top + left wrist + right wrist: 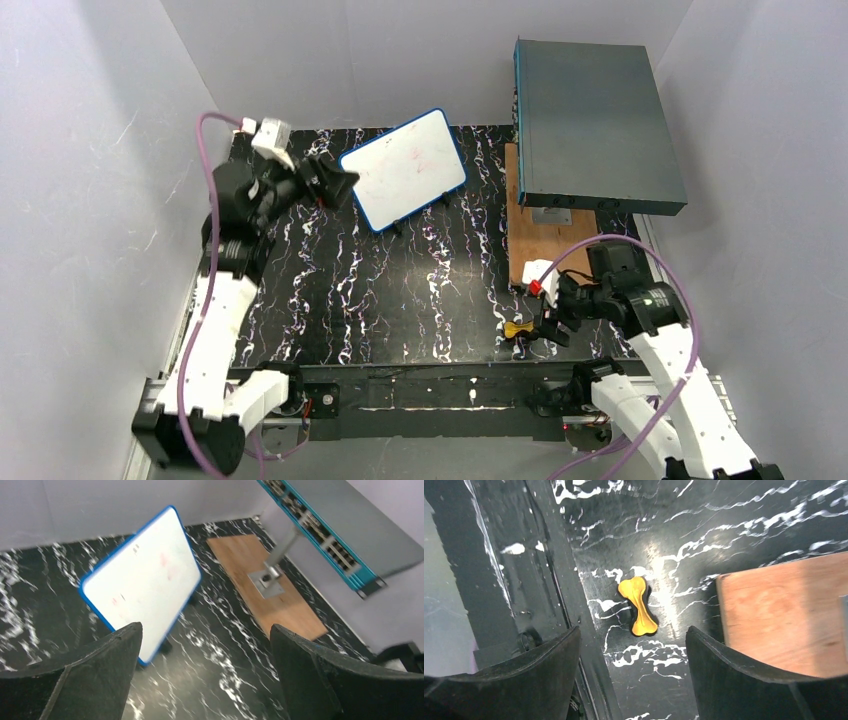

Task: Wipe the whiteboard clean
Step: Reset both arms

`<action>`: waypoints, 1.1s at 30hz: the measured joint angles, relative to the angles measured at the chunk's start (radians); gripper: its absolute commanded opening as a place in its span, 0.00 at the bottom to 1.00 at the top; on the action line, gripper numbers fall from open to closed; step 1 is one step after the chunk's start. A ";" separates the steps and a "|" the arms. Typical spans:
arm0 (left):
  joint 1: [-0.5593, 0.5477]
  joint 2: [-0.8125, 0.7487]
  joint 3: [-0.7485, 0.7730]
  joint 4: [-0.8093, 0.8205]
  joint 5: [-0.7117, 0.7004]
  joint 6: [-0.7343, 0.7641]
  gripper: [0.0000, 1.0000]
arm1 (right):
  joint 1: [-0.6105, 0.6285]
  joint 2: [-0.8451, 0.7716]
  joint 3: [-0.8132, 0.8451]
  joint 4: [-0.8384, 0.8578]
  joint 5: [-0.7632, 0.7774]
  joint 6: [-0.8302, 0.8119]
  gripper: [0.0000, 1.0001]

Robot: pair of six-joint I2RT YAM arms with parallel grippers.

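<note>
The whiteboard [404, 168], white with a blue rounded frame and small black feet, stands tilted at the back middle of the black marbled table; in the left wrist view the whiteboard [142, 582] carries only faint red smudges. My left gripper [338, 185] hovers just off the board's left edge, open, nothing between its fingers [107, 670]. My right gripper [548, 318] is open near the table's front right, over a small yellow bone-shaped object [638, 606] lying on the table, apart from both fingers.
A large grey-teal box [592, 125] on a post stands over a wooden board [540, 245] at the back right. White walls close in on three sides. A metal rail [430, 385] runs along the table's front edge.
</note>
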 measured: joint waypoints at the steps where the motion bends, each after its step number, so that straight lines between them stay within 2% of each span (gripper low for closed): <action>1: 0.000 -0.064 -0.051 -0.008 0.005 -0.030 0.98 | 0.000 -0.014 0.037 -0.028 -0.005 0.004 0.82; 4: 0.000 -0.219 -0.145 -0.095 0.001 -0.063 0.98 | -0.001 -0.027 0.183 -0.103 -0.009 0.041 0.84; 7: 0.000 -0.347 -0.166 -0.249 -0.051 -0.068 0.98 | -0.033 -0.007 0.380 -0.145 -0.011 0.109 0.84; 11: 0.000 -0.478 -0.160 -0.439 -0.126 -0.073 0.98 | -0.179 0.051 0.649 -0.142 -0.057 0.239 0.87; 12: 0.000 -0.495 -0.160 -0.467 -0.137 -0.076 0.98 | -0.225 0.061 0.699 -0.129 -0.070 0.277 0.94; 13: 0.000 -0.511 -0.160 -0.500 -0.151 -0.078 0.98 | -0.269 0.070 0.742 -0.109 -0.072 0.328 0.97; 16: 0.000 -0.533 -0.156 -0.592 -0.200 -0.083 0.98 | -0.346 0.090 0.825 -0.040 -0.004 0.513 0.96; 20: 0.000 -0.537 -0.147 -0.676 -0.269 -0.094 0.98 | -0.365 0.122 0.846 0.028 0.112 0.719 0.94; 30: -0.006 -0.560 -0.130 -0.758 -0.365 -0.099 0.98 | -0.376 0.017 0.666 0.091 0.072 0.833 0.93; 33: -0.008 -0.580 -0.140 -0.783 -0.388 -0.100 0.98 | -0.388 -0.021 0.658 0.101 0.069 0.865 0.93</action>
